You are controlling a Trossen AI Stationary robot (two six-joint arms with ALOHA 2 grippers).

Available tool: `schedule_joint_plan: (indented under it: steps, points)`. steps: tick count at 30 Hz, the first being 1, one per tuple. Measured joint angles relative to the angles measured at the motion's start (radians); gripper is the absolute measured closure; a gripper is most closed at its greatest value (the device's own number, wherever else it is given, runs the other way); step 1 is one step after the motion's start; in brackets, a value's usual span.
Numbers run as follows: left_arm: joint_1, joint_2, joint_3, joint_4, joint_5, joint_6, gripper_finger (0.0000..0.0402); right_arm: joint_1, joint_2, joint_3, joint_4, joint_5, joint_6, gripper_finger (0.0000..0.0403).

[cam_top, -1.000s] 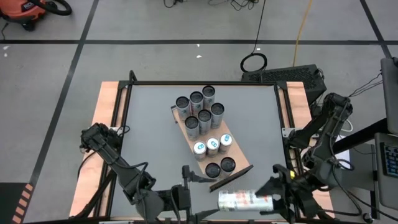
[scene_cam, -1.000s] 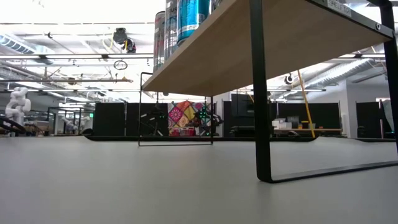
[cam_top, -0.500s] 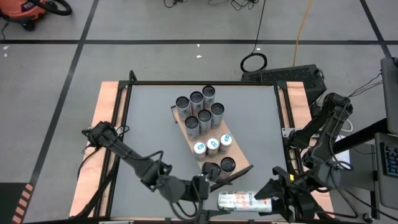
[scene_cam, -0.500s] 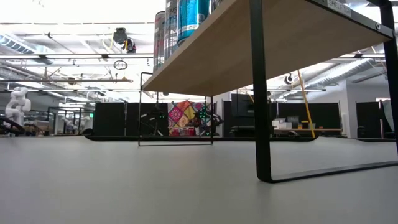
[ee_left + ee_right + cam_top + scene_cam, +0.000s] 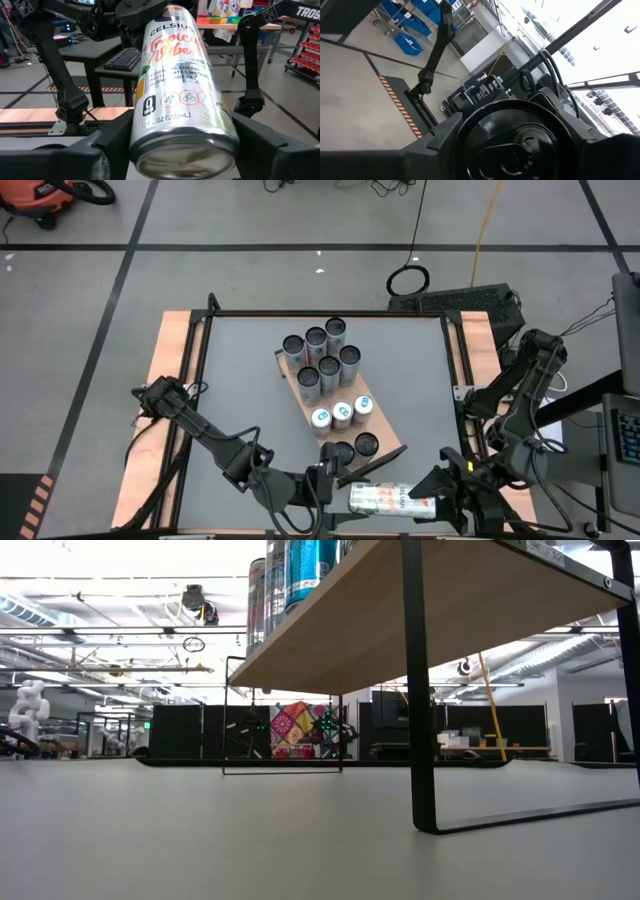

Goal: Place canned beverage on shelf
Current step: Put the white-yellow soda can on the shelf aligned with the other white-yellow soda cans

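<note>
Above grey tabletop [image 5: 240, 370], both the right gripper [image 5: 432, 498] and left gripper [image 5: 338, 488] clasp the can [image 5: 380, 500].

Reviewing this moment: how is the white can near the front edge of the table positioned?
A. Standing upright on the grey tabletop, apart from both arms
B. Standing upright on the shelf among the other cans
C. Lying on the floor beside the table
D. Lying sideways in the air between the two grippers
D: the white can lies sideways, the right gripper at one end and the left gripper at the other, off the shelf.
</note>
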Motion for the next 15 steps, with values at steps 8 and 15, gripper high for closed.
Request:
schedule_joint_plan:
  steps: [8,15]
  points:
    - [0.000,0.000,0.000,0.000,-0.008,-0.003,0.0147,0.001,0.000,0.000,-0.006,0.040,0.004,0.0181]
    - [-0.003,0.000,0.000,0.001,-0.025,-0.001,0.0148,0.001,0.000,0.000,-0.005,0.057,0.093,0.0154]
